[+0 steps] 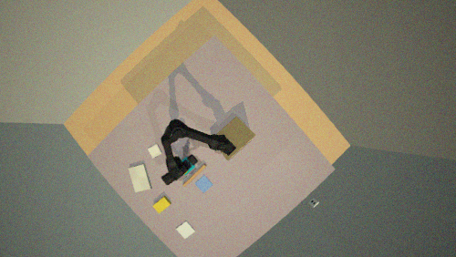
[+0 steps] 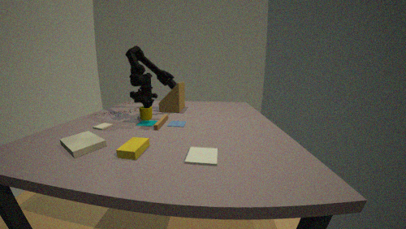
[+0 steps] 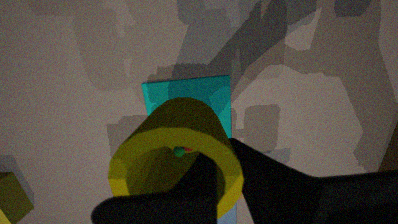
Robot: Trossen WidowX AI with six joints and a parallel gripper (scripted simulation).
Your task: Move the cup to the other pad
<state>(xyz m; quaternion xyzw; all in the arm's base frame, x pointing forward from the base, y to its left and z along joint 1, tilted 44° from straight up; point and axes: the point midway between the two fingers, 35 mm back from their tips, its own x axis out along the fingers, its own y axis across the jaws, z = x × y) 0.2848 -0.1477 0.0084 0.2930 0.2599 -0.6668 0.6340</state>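
A yellow cup (image 2: 145, 113) (image 3: 186, 120) hangs upright in my gripper (image 2: 144, 104) (image 3: 227, 171), which is shut on its rim, one finger inside and one outside. Small marbles (image 3: 180, 151) lie at the cup's bottom. The cup is just over the teal pad (image 2: 147, 123) (image 3: 192, 90) (image 1: 190, 167), close to its surface. The light blue pad (image 2: 177, 123) (image 1: 203, 183) lies to the right, beyond a wooden bar (image 2: 161, 122) (image 1: 195, 175) that separates the two pads. In the overhead view the arm (image 1: 175, 173) hides the cup.
A tan wedge (image 2: 174, 99) (image 1: 237, 133) stands behind the pads. A yellow block (image 2: 133, 148) (image 1: 161, 204), a pale slab (image 2: 83, 143) (image 1: 139, 178), a white tile (image 2: 201, 155) (image 1: 185, 230) and a small pale tile (image 2: 102, 126) (image 1: 154, 150) lie on the table.
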